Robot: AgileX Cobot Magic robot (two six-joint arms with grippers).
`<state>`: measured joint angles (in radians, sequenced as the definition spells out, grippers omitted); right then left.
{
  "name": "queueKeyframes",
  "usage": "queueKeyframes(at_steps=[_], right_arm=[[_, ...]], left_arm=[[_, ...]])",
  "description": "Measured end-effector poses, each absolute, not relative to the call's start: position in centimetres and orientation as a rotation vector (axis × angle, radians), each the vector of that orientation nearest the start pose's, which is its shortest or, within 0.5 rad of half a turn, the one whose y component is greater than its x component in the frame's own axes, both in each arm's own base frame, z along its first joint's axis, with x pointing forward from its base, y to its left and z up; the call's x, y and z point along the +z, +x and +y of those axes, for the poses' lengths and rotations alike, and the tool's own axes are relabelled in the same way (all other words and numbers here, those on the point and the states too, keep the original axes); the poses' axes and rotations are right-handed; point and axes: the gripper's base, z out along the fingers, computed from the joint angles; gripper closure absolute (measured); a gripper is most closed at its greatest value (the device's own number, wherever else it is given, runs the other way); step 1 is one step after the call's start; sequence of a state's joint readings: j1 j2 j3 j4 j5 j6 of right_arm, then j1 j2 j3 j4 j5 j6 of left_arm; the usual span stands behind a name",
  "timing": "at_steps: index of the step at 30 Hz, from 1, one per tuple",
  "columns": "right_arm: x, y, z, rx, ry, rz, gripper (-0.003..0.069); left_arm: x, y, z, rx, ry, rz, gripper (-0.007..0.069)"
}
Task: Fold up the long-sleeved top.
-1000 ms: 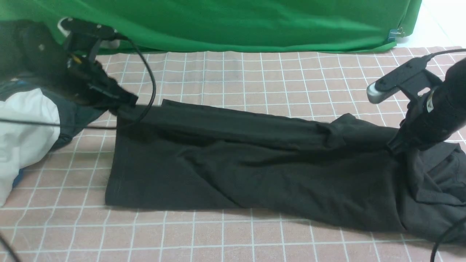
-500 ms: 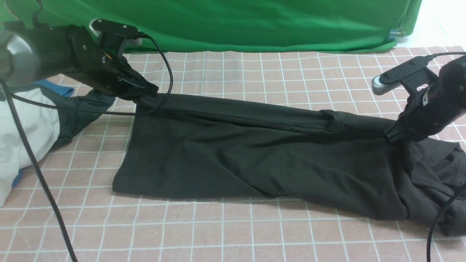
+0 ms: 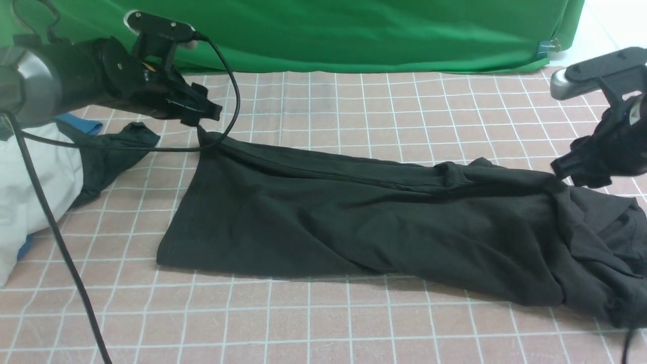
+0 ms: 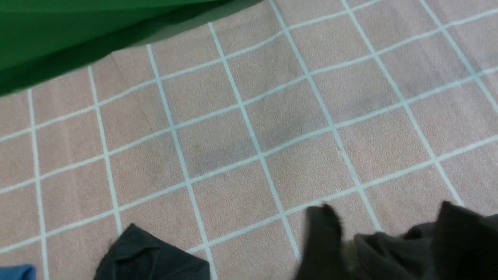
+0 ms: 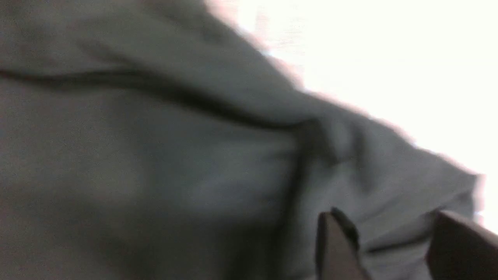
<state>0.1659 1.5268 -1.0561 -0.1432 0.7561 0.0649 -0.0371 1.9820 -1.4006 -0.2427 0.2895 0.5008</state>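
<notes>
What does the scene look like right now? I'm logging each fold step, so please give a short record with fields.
garment: long-sleeved top spread lengthwise on the checked table cover, right end bunched
left: left claw open, just above the top's far left corner
right: right claw open, at the bunched end's far edge
nearby: white garment, smaller dark cloth, both left of the top

One black long-sleeved top [image 3: 354, 217], one white garment [image 3: 30, 177], one small dark cloth [image 3: 108, 151] — two grippers: left gripper [image 3: 208, 112], right gripper [image 3: 573, 171].
</notes>
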Motion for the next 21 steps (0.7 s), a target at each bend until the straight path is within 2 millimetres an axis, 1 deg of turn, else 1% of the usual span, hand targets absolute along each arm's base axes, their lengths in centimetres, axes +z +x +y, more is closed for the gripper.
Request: queueKeyframes(at_steps=[1,2,3,4,5,6,8,9,10,11,12,14,17,19,21], right_arm=[[24.7,29.3,5.0,-0.037,-0.257,2.691,0.0405],[24.2,28.7,5.5,-0.012,-0.274,2.704,0.0428],[24.1,28.6,5.7,0.001,-0.271,2.703,0.0443],[22.7,27.9,6.3,0.035,-0.289,2.724,0.0494],[21.6,27.7,6.5,0.043,-0.296,2.737,0.0526],[20.8,27.7,6.5,0.043,-0.297,2.740,0.0548],[18.8,28.3,6.1,0.042,-0.275,2.739,0.0587],[17.9,28.9,5.7,0.038,-0.256,2.739,0.0599],[17.2,29.4,5.2,0.033,-0.233,2.744,0.0605],[16.6,29.9,4.6,0.026,-0.206,2.753,0.0607],[16.1,30.4,3.9,0.017,-0.180,2.766,0.0608],[15.2,31.2,2.3,-0.002,-0.120,2.796,0.0609],[15.3,32.0,0.2,-0.015,-0.027,2.789,0.0608],[15.8,32.6,-1.9,-0.043,0.046,2.766,0.0593],[16.7,32.8,-3.6,-0.061,0.113,2.745,0.0570]], left_arm=[[20.6,44.2,-2.3,0.023,0.385,2.317,0.0176],[21.0,44.1,-2.4,0.015,0.384,2.319,0.0174],[21.0,44.0,-2.5,0.014,0.387,2.319,0.0175],[21.7,43.7,-2.9,0.000,0.397,2.319,0.0193],[22.3,43.4,-3.4,-0.010,0.413,2.318,0.0226],[22.9,43.0,-3.9,-0.020,0.432,2.315,0.0275],[23.9,42.4,-5.4,-0.043,0.480,2.308,0.0393],[24.3,42.0,-6.6,-0.058,0.523,2.301,0.0480],[24.6,41.6,-7.6,-0.070,0.566,2.299,0.0536],[24.6,41.2,-8.6,-0.082,0.609,2.300,0.0571],[24.6,40.9,-9.5,-0.097,0.646,2.306,0.0591],[24.4,40.3,-11.2,-0.120,0.715,2.316,0.0608],[24.3,39.7,-12.6,-0.140,0.769,2.317,0.0608],[24.3,39.4,-13.4,-0.151,0.797,2.313,0.0608],[24.3,39.2,-13.8,-0.157,0.810,2.315,0.0608]])
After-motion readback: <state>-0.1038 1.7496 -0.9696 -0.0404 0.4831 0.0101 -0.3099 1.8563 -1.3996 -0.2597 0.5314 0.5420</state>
